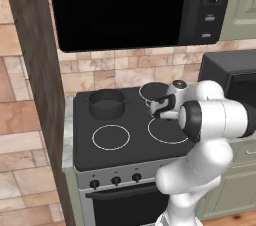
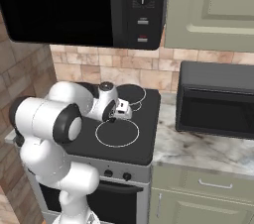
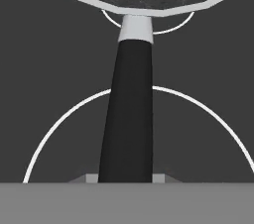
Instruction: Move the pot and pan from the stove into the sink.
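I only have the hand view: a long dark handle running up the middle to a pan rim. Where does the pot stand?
Observer: The pot stands on the stove's back left burner in the left base view, apart from the arm.
Operator: And the pan, which burner?
Observer: The pan sits on the back right burner, its handle pointing toward the front.
Operator: What is beside the stove on the right?
Observer: A marbled counter carrying a black countertop oven.
Operator: Is the gripper shut on the handle?
Observer: I cannot tell; the gripper hangs low over the handle, and the wrist hides its fingers.
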